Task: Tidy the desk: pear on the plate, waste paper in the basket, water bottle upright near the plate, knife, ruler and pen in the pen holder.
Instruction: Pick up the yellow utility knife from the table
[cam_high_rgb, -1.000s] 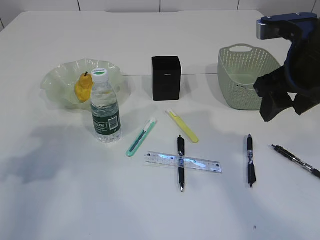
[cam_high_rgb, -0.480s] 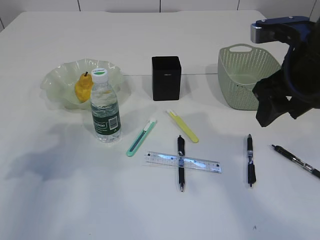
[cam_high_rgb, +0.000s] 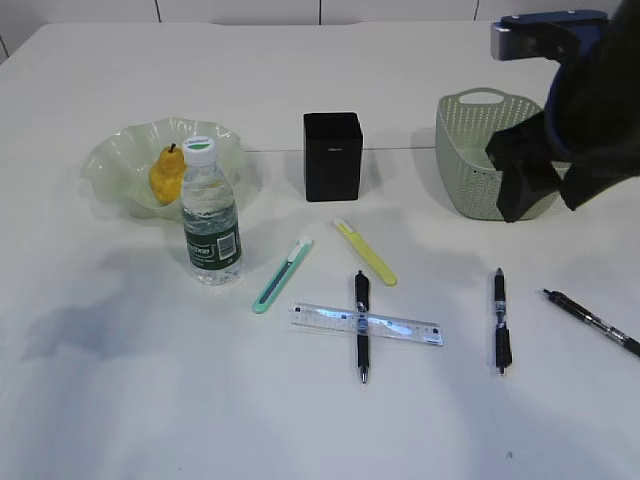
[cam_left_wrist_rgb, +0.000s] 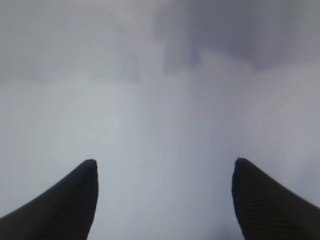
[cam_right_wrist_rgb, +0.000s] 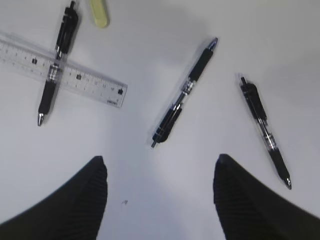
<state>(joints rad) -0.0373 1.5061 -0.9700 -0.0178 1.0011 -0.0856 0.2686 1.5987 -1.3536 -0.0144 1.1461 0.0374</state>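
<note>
The yellow-orange pear (cam_high_rgb: 165, 178) lies in the ruffled pale-green plate (cam_high_rgb: 108, 152). The water bottle (cam_high_rgb: 212, 215) stands upright just in front of the plate. In front of the black pen holder (cam_high_rgb: 332, 155) lie a green knife (cam_high_rgb: 283, 273) and a yellow knife (cam_high_rgb: 365, 252). The clear ruler (cam_high_rgb: 410, 330) crosses a black pen (cam_high_rgb: 361, 295), and a second pen (cam_high_rgb: 499, 320) and a third pen (cam_high_rgb: 592, 322) lie to the right. My right gripper (cam_right_wrist_rgb: 161, 159) hangs open and empty above the pens (cam_right_wrist_rgb: 185, 92). My left gripper (cam_left_wrist_rgb: 165, 161) is open over bare, blurred table. No waste paper is in view.
The sage-green basket (cam_high_rgb: 470, 165) stands at the back right, with my dark right arm (cam_high_rgb: 575, 110) partly in front of it. A soft shadow falls on the table at the front left. The table's far edge runs along the top of the exterior view.
My right arm has shifted left, now covering more of the basket's right side. Both grippers stay open; the objects on the table have not moved.
</note>
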